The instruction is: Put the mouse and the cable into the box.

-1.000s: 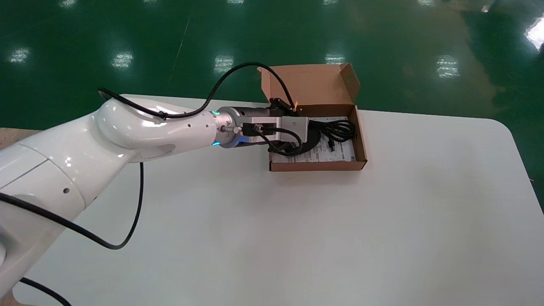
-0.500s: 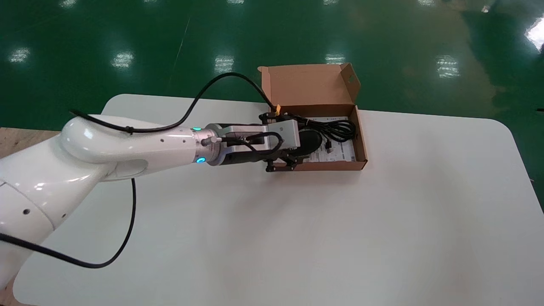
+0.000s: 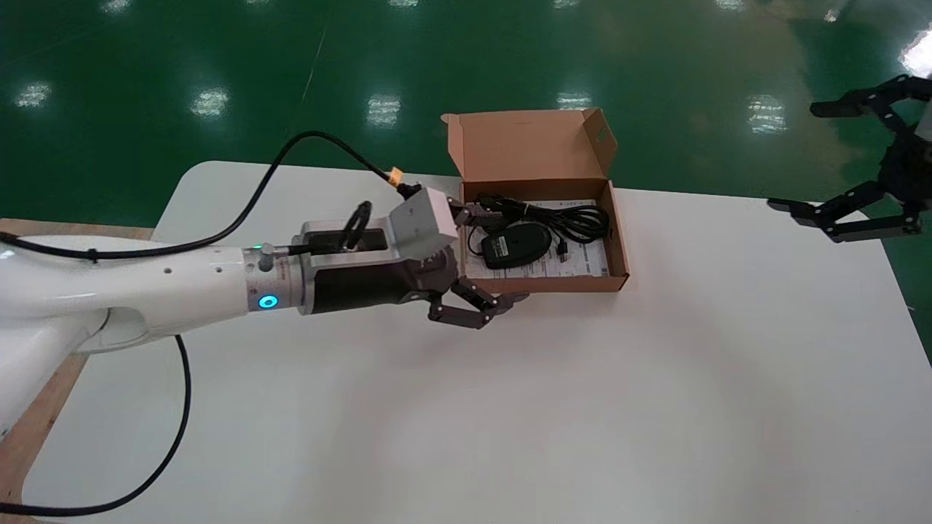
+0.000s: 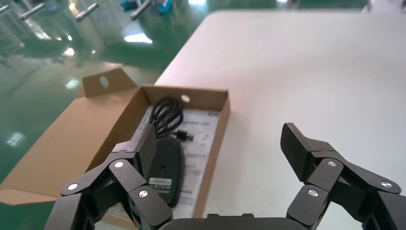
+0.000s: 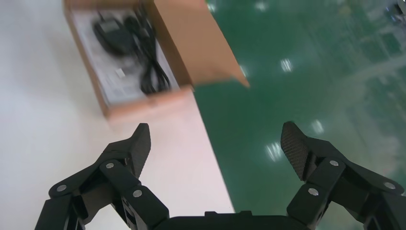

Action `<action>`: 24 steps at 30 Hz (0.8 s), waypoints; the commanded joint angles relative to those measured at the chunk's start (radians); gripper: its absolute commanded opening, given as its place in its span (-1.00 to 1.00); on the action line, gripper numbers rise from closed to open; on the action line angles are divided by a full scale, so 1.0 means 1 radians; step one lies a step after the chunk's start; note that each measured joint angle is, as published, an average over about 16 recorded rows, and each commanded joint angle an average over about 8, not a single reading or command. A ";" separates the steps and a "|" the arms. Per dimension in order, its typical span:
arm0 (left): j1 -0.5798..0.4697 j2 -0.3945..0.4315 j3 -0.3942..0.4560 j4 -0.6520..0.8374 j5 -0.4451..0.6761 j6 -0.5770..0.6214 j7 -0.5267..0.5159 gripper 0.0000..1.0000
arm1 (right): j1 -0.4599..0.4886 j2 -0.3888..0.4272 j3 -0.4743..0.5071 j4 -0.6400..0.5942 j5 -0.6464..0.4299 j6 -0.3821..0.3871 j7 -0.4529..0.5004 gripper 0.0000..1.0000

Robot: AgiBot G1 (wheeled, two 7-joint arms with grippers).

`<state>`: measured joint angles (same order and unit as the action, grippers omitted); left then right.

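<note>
Left gripper (image 4: pixel 220 139) is hanging with fingers (image 4: pixel 146 148) spread, empty; mouse (image 3: pixel 515 244) and cable (image 3: pixel 575 218) are lying in the box (image 3: pixel 542 284) just beyond them. Right gripper (image 3: pixel 804 156), likewise spread, is moving in from far off. Best move: backing straight out, clearing the box.

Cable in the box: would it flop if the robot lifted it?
Probably floppy: the cable lies in loose, thin loops, so it would likely droop. It seems joined to the mouse, so lifting might tug that along. The left arm's jaws stand open beside the box.
</note>
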<state>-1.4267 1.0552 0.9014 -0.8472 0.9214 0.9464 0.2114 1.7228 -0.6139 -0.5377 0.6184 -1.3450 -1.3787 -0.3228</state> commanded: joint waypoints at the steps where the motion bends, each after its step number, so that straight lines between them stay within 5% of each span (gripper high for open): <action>1: 0.020 -0.026 -0.036 -0.025 -0.011 0.032 -0.023 1.00 | -0.039 0.000 0.015 0.040 0.037 -0.007 0.031 1.00; 24: 0.253 -0.319 -0.447 -0.314 -0.137 0.394 -0.287 1.00 | -0.485 0.002 0.193 0.498 0.460 -0.087 0.382 1.00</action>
<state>-1.1736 0.7361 0.4546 -1.1612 0.7843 1.3411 -0.0754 1.2375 -0.6119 -0.3445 1.1168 -0.8851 -1.4662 0.0593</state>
